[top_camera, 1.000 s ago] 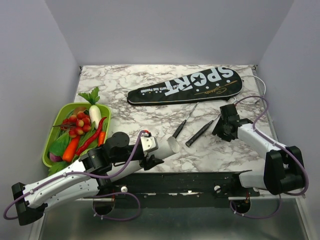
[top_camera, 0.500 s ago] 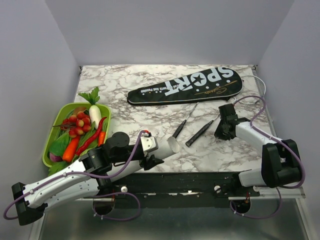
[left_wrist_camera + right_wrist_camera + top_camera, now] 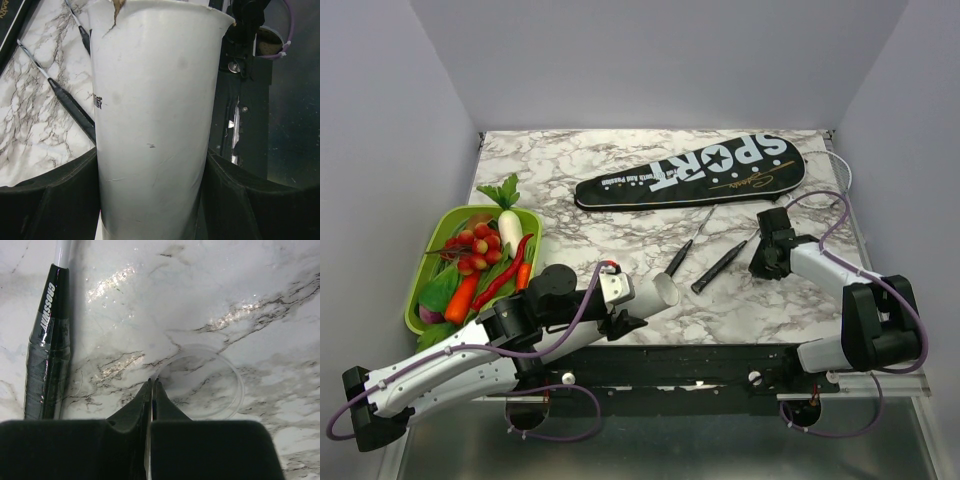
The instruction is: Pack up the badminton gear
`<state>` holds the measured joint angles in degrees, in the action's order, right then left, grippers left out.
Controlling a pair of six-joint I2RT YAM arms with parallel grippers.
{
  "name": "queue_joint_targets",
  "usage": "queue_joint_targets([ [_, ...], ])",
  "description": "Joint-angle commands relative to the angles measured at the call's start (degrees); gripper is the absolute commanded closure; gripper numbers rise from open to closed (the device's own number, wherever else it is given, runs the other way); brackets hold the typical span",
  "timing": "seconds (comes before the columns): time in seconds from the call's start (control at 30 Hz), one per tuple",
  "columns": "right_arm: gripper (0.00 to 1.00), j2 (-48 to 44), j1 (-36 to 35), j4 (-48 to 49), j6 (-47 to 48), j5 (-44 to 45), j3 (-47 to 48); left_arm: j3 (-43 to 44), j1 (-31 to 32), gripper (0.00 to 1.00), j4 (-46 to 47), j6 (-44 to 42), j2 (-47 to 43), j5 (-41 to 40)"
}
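The long black bag [image 3: 690,172] lettered "SPORT" lies across the far part of the table. Two black racket handles [image 3: 678,258] [image 3: 720,268] lie in front of it. Their thin shafts run up to the bag, and one stringed frame shows past its right end. My right gripper [image 3: 765,262] is low on the table, just right of the handles. In the right wrist view that gripper [image 3: 153,381] is shut on the left rim of a clear round lid [image 3: 210,385], with one handle [image 3: 47,340] to its left. My left gripper [image 3: 625,305] is shut on a white shuttlecock tube [image 3: 155,100] near the front edge.
A green tray [image 3: 533,222] of toy vegetables stands at the left edge. A white racket frame shows at the far right corner. The black rail [image 3: 720,365] carrying the arm bases runs along the near edge.
The right gripper's jaws have closed and it has settled slightly lower by the handles. The left arm and its tube have not moved.
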<state>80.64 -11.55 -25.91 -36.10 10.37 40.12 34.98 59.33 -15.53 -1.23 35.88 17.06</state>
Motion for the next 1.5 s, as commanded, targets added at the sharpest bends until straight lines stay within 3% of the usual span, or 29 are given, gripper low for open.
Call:
queue_joint_targets([
  [0.0,0.93,0.9,0.2,0.4,0.3,-1.0,0.3,0.5,0.2,1.0,0.8,2.5,-0.8,1.0],
  [0.3,0.99,-7.1,0.2,-1.4,2.3,-7.8,1.9,0.4,0.2,1.0,0.9,2.5,0.2,1.0],
  [0.6,0.99,-24.5,0.0,-4.5,6.4,-33.3,5.8,0.6,0.2,1.0,1.1,2.6,2.9,2.2],
  [0.83,1.0,-32.3,-4.5,-3.1,5.1,-51.6,9.0,0.7,0.3,1.0,2.3,3.1,5.3,6.2],
  [1.13,0.99,-33.6,-18.9,3.1,1.6,-55.3,11.5,0.7,0.3,1.0,3.1,3.3,7.2,8.3],
  [1.47,0.99,-32.9,-28.3,9.3,-0.6,-56.3,10.2,0.4,0.3,1.0,3.6,3.3,6.6,8.7],
])
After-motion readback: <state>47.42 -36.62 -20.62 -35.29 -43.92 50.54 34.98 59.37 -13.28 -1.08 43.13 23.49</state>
